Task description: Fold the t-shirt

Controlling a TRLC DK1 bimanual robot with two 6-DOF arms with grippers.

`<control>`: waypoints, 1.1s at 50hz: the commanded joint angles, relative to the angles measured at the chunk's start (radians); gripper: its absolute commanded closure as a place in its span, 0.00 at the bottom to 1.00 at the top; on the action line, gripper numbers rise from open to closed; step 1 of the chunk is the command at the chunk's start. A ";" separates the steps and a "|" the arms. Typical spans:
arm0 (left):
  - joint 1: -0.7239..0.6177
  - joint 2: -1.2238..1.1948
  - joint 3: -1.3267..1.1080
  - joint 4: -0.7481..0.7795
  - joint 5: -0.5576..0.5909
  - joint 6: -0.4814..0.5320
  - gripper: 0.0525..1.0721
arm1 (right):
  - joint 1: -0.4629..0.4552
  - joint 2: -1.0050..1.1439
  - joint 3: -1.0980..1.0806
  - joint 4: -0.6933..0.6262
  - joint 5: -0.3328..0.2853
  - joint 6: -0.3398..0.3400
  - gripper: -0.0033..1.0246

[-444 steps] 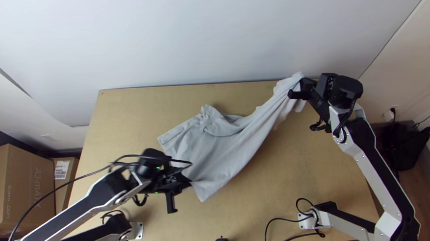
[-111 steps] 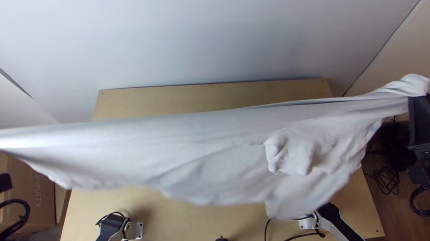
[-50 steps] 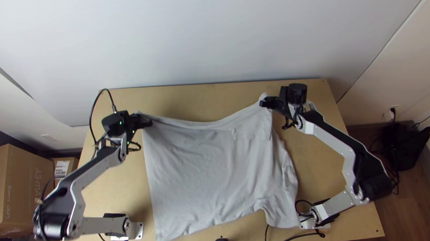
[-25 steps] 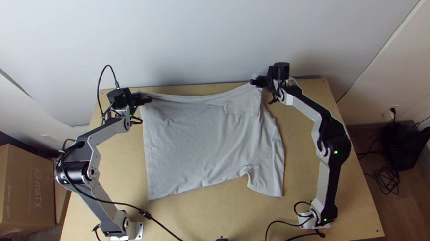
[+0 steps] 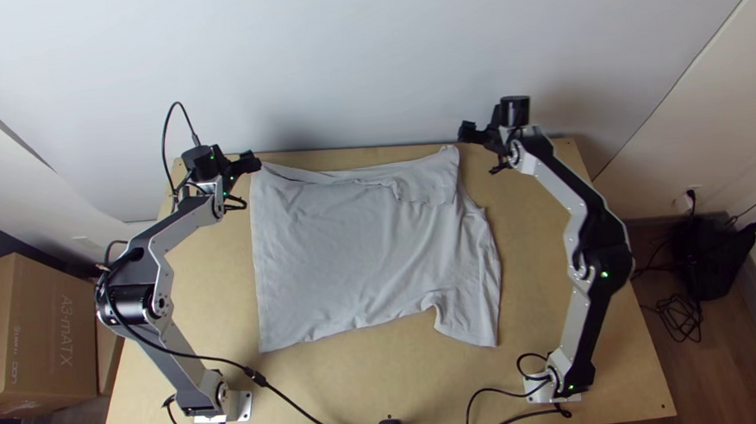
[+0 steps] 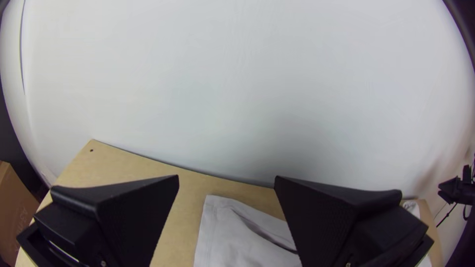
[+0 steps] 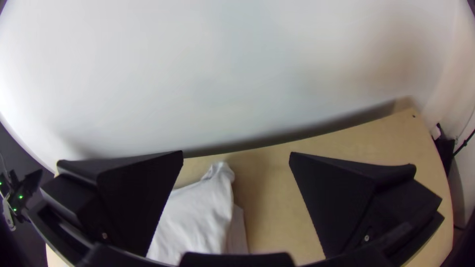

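In the top view, the t-shirt [image 5: 355, 265] lies spread over the middle of the worktop [image 5: 404, 375], fairly flat, with soft wrinkles. Its far edge is uneven: a loose strip runs along it, and toward the right a flap [image 5: 424, 186] lies turned over. What looks like a sleeve [image 5: 470, 319] juts toward the near side. The left claw [image 5: 250, 163] is beside the far left corner, the right claw [image 5: 467, 132] just off the far right one.

In the left wrist view, that claw's fingers stand wide apart and hold nothing; a corner of the cloth [image 6: 222, 222] lies between and beyond them.

In the right wrist view, the fingers are likewise spread wide and empty, with a puckered corner [image 7: 220, 173] nearer one of them.

The step in hand seems to be laying the shirt out, with the folds to come. Done well, it would have both claws lift clear before travelling, lest a finger drag the cloth. The turned flap and puckered corner probably need opening out first; pinching only the top layer and pulling gently outward should keep the rest flat.
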 commanded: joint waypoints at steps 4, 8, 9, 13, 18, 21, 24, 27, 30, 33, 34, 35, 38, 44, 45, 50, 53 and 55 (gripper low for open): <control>0.012 -0.118 0.025 -0.072 0.009 -0.042 0.07 | -0.037 -0.267 -0.088 -0.162 0.008 0.054 0.04; 0.012 -0.166 0.029 -0.141 0.020 -0.042 0.07 | -0.048 -0.351 -0.121 -0.300 0.005 0.093 0.04; 0.012 -0.176 0.032 -0.169 0.021 -0.042 0.07 | -0.051 -0.370 -0.131 -0.329 0.005 0.093 0.04; 0.012 -0.216 0.052 -0.282 0.024 -0.042 0.06 | -0.055 -0.442 -0.177 -0.472 -0.006 0.090 0.08; 0.015 -0.275 0.048 -0.377 0.038 -0.042 0.06 | -0.069 -0.512 -0.247 -0.603 -0.020 0.081 0.10; 0.017 -0.322 0.031 -0.397 0.038 -0.042 0.06 | -0.077 -0.540 -0.295 -0.667 -0.037 0.065 0.10; 0.017 -0.370 0.009 -0.405 0.038 -0.037 0.05 | -0.077 -0.558 -0.347 -0.719 -0.038 0.042 0.16; 0.017 -0.411 0.000 -0.428 0.040 -0.035 0.05 | -0.085 -0.581 -0.408 -0.731 -0.037 0.031 0.26; 0.017 -0.440 -0.004 -0.452 0.040 -0.035 0.05 | -0.089 -0.606 -0.476 -0.731 -0.040 0.001 0.38; 0.017 -0.468 -0.014 -0.468 0.040 -0.032 0.05 | -0.086 -0.627 -0.535 -0.722 -0.043 -0.033 0.44; 0.017 -0.477 -0.015 -0.471 0.040 -0.032 0.05 | -0.085 -0.634 -0.555 -0.716 -0.046 -0.038 0.44; 0.017 -0.485 -0.018 -0.475 0.040 -0.032 0.05 | -0.081 -0.640 -0.577 -0.710 -0.047 -0.045 0.44; 0.017 -0.505 -0.027 -0.488 0.040 -0.032 0.05 | -0.074 -0.655 -0.629 -0.682 -0.057 -0.065 0.44; 0.012 -0.543 -0.056 -0.497 0.040 -0.032 0.05 | -0.063 -0.681 -0.712 -0.606 -0.066 -0.079 0.44; 0.009 -0.549 -0.061 -0.497 0.040 -0.032 0.05 | -0.062 -0.686 -0.727 -0.590 -0.069 -0.079 0.44; 0.006 -0.572 -0.087 -0.498 0.040 -0.034 0.05 | -0.043 -0.704 -0.792 -0.517 -0.084 -0.076 0.44; 0.006 -0.583 -0.098 -0.500 0.038 -0.034 0.05 | -0.043 -0.723 -0.839 -0.448 -0.095 -0.073 0.44; 0.006 -0.589 -0.104 -0.503 0.038 -0.034 0.05 | -0.043 -0.732 -0.868 -0.402 -0.101 -0.071 0.44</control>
